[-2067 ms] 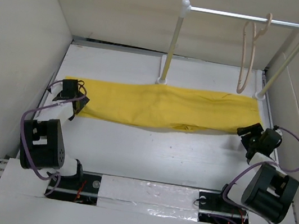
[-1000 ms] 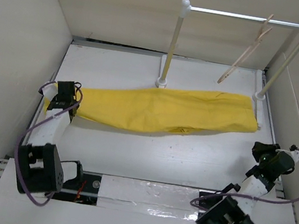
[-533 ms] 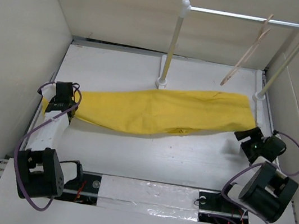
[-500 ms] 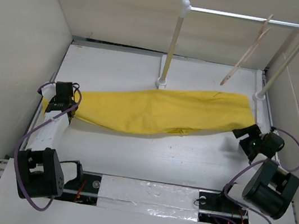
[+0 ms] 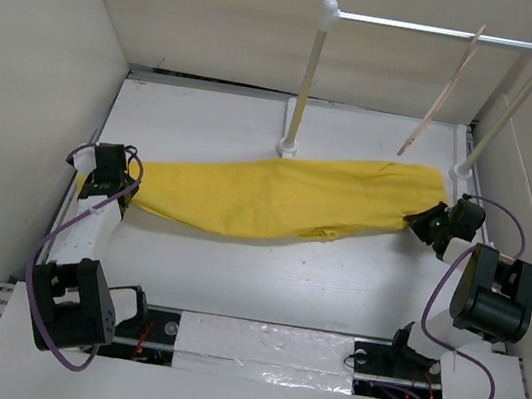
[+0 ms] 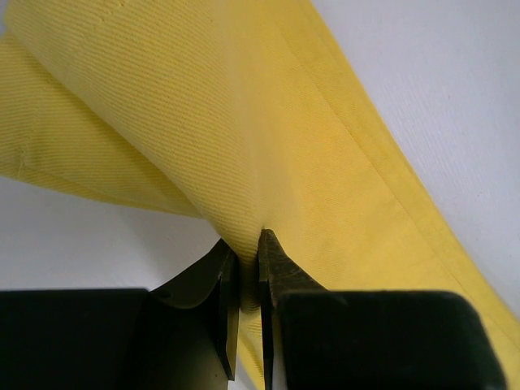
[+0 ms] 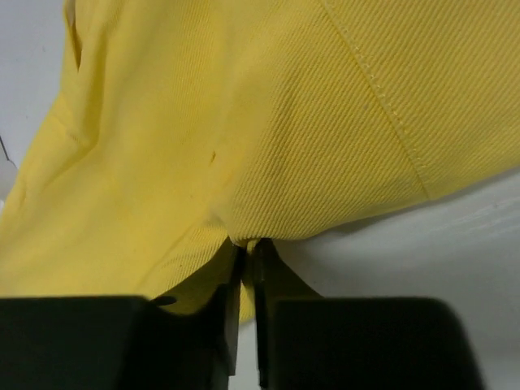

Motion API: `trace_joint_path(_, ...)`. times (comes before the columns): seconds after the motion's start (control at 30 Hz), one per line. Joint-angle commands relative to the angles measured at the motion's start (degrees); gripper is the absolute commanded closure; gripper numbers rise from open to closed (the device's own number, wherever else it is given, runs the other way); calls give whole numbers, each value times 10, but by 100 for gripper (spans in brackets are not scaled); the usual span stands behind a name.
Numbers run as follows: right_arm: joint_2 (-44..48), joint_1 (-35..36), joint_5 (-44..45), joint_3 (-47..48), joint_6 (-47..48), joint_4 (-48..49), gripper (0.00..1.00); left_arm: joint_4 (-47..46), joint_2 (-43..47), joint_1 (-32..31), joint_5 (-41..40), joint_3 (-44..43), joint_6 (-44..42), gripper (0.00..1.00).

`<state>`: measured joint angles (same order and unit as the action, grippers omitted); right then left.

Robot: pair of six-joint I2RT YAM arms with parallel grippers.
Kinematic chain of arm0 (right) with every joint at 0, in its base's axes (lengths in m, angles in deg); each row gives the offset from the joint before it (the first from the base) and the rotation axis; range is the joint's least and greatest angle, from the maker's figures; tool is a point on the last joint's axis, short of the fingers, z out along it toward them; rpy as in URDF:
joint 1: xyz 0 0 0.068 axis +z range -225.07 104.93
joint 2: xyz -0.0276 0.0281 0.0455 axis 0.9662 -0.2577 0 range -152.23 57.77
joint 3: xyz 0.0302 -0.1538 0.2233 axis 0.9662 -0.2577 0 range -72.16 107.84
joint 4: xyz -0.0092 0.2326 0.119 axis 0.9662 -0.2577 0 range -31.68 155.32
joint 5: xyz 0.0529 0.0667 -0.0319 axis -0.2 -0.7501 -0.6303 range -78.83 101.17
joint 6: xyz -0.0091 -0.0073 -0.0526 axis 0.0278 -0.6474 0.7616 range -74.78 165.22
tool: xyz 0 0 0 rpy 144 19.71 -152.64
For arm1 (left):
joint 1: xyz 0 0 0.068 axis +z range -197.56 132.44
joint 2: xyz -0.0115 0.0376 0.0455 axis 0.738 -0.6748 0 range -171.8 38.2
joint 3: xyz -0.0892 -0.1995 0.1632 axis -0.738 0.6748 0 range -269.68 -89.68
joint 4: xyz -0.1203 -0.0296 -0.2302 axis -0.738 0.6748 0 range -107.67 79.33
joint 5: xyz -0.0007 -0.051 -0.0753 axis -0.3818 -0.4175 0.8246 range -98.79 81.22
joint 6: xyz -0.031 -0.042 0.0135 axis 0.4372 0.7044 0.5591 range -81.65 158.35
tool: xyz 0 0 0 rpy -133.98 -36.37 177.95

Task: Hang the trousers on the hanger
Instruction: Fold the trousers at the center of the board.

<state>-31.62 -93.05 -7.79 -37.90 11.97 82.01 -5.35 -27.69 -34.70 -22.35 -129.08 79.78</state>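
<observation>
The yellow trousers (image 5: 286,198) lie stretched across the white table from left to right. At their left end my left gripper (image 5: 113,175) is shut on the trousers, the cloth (image 6: 244,162) pinched between its dark fingers (image 6: 276,264). My right gripper (image 5: 422,221) is shut on the right end, where a fold of yellow cloth (image 7: 268,146) is caught between its jaws. The tan hanger (image 5: 443,91) hangs tilted from the white rail above the trousers' right end, edge-on to the top camera.
The white rail (image 5: 440,30) stands on two posts (image 5: 306,74) at the back, with bases on the table. Beige walls (image 5: 28,101) close in the left, back and right sides. The arm bases (image 5: 135,326) sit at the near edge.
My right gripper moved in to the trousers' right end and shut on the cloth. The trousers' right end has bunched slightly. The hanger has swung a little. My left gripper shut on the left end and rose a little.
</observation>
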Motion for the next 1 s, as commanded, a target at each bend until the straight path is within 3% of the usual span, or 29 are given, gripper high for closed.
trace_joint_path(0.0,-12,4,43,42,0,-12,95,-23,-5,3,-1,-20,-13,100)
trace_joint_path(0.03,-11,-6,43,50,3,-20,100,-18,-7,3,-7,-24,-15,100)
trace_joint_path(0.2,81,-53,76,10,26,-31,100,2,-33,3,-52,-74,-42,100)
trace_joint_path(0.33,247,-110,35,-78,10,-34,100,29,-39,3,-102,-99,-67,100)
trace_joint_path(0.57,471,-212,27,-213,88,-142,100,58,-12,8,-100,-55,-63,100)
trace_joint_path(0.73,528,-278,-56,-240,132,-225,98,91,38,8,-87,-21,-39,100)
trace_joint_path(0.77,533,-278,-55,-228,133,-234,81,96,49,8,-88,-17,-35,100)
trace_joint_path(0.8,535,-278,-54,-226,130,-230,67,100,62,8,-100,-17,-26,89)
trace_joint_path(0.83,534,-283,-55,-223,130,-231,54,103,66,8,-103,-18,-25,60)
trace_joint_path(0.87,531,-283,-42,-203,139,-245,32,102,72,8,-105,-24,-27,48)
trace_joint_path(0.93,513,-283,-20,-194,152,-251,15,95,78,8,-100,-39,-36,37)
trace_joint_path(0.97,505,-283,-20,-194,144,-239,13,91,80,8,-93,-39,-40,37)
